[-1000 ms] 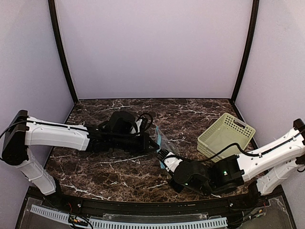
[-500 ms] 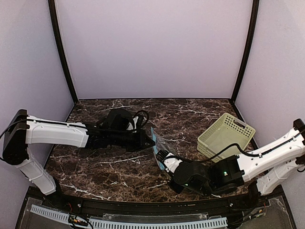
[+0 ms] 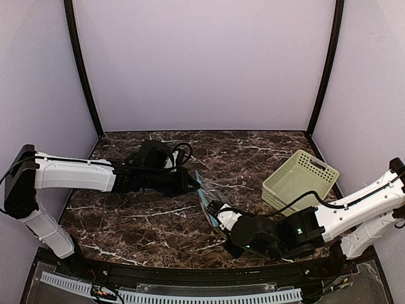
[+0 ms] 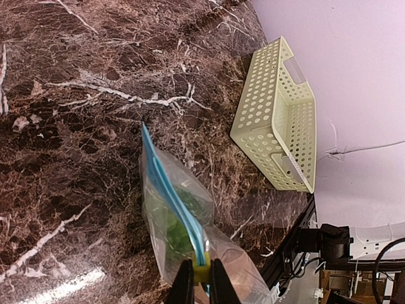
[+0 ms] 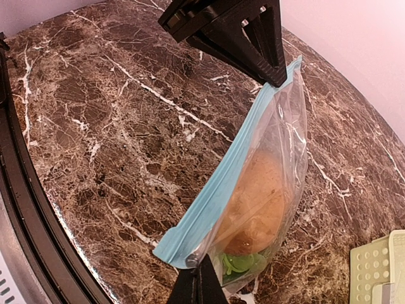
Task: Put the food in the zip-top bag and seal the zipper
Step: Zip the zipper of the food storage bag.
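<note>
Change over the last second: left gripper (image 3: 193, 182) has backed off to the left and slightly toward the far wall, and the zipper (image 5: 234, 164) end it holds went with it. Right gripper (image 3: 215, 209) barely shifted, so the teal strip now runs straight and taut between the two.

Left jaws are pressed together on the zipper near its far end. Right jaws are pinching the near corner of the zip-top bag (image 5: 285, 133) just under the strip.

Both food items are already inside: potato (image 5: 253, 202) fills the middle, green vegetable (image 4: 169, 221) sits low against the film. The bag hangs between the grippers over the middle of the worktop (image 3: 126, 221); can't tell if its bottom edge touches.

My read: loading is done and this is the sealing stroke. With the left jaws near the end of the strip, little travel is left. Can't tell whether those jaws slid along the track or just dragged the bag, nor whether the track is mated along its whole length; needs a check before release.

Surroundings: pale green slotted basket (image 3: 285, 180) is tilted on the worktop to the right, well apart from the bag, with the right arm's cable running beside it. Nothing lies between the grippers except the bag. Main risk is potato bulk bulging the mouth and popping the seal.
</note>
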Robot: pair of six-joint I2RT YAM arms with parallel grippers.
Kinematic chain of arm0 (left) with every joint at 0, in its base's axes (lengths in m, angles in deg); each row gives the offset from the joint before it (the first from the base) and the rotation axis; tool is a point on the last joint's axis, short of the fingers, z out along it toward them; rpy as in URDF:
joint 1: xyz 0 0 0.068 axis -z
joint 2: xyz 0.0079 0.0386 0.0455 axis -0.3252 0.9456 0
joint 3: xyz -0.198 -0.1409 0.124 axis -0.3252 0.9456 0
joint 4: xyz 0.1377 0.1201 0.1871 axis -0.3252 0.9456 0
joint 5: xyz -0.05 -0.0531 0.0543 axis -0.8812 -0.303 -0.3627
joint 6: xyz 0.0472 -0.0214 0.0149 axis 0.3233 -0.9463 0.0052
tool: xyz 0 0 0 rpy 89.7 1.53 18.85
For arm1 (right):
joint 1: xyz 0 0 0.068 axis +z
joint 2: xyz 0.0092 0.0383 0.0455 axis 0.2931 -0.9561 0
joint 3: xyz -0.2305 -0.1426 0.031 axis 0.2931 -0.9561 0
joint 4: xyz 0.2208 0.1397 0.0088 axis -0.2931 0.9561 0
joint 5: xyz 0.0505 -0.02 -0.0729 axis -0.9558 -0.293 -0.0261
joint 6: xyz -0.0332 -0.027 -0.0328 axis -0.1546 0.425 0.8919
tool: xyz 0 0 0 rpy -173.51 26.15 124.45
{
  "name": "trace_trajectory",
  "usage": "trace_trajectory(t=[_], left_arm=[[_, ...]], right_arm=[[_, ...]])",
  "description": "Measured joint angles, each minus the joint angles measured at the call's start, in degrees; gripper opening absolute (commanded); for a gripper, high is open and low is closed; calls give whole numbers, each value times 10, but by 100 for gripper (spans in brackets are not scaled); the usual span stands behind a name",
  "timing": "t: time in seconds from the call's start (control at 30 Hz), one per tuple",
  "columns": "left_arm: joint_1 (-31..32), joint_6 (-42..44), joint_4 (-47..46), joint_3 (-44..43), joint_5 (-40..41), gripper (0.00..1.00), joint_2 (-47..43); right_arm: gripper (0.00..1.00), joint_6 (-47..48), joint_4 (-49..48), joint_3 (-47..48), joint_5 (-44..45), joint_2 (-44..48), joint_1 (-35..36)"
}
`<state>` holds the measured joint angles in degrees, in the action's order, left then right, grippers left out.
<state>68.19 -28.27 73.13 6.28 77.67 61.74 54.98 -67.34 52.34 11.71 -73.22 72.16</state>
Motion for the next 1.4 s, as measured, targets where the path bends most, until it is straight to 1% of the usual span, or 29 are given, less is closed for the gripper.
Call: trace_trajectory(t=[1.4], left_arm=[[-66,21,-2,-4,-43,1,15]], right_arm=[[0,-6,0,5,-20,-9,12]])
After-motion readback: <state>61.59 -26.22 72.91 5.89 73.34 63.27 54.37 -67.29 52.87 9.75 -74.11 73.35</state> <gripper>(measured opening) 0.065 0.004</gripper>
